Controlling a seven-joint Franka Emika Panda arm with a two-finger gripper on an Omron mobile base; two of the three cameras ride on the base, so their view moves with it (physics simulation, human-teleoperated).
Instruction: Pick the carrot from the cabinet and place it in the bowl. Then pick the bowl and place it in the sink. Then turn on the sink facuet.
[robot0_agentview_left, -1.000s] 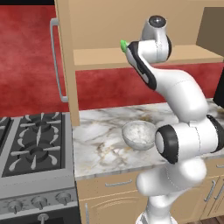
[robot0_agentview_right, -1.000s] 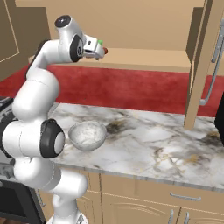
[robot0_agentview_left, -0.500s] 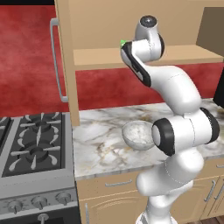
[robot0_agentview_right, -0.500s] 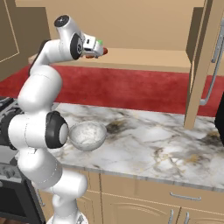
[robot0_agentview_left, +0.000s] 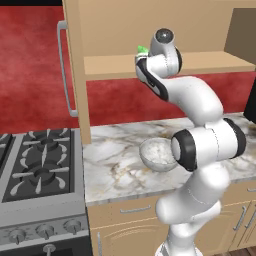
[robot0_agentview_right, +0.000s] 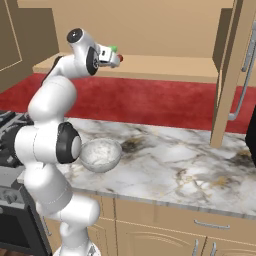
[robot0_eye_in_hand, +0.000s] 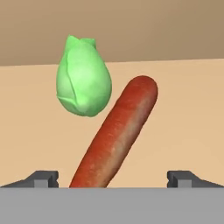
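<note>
Reaching stage: gripper (robot0_eye_in_hand: 112, 177) raised to the cabinet (robot0_agentview_left: 165, 65) shelf, pointed in at the carrot (robot0_eye_in_hand: 116, 138).
Jaws: spread wide, one fingertip (robot0_eye_in_hand: 41, 178) on each side of the carrot's near end, not closed on it.
Carrot, place: lying on the cabinet shelf, just beside the green vegetable (robot0_eye_in_hand: 83, 76), its near end between the fingertips.
Carrot, long axis: running away from the gripper into the cabinet, slanted toward the right of the hand view; blunt far end just beside the green vegetable.
Bowl (robot0_agentview_left: 157, 154): upright on the marble counter (robot0_agentview_right: 175, 165), below the cabinet shelf and well apart from the carrot.
Hand view: far part of the carrot and both fingertips.
Right base view: only a small red tip of the carrot (robot0_agentview_right: 120, 58) and a green speck (robot0_agentview_right: 114, 49) past the hand.
Left base view: green vegetable (robot0_agentview_left: 142, 49) peeking from behind the hand; stove (robot0_agentview_left: 37, 172) beside the counter, left of the bowl.
</note>
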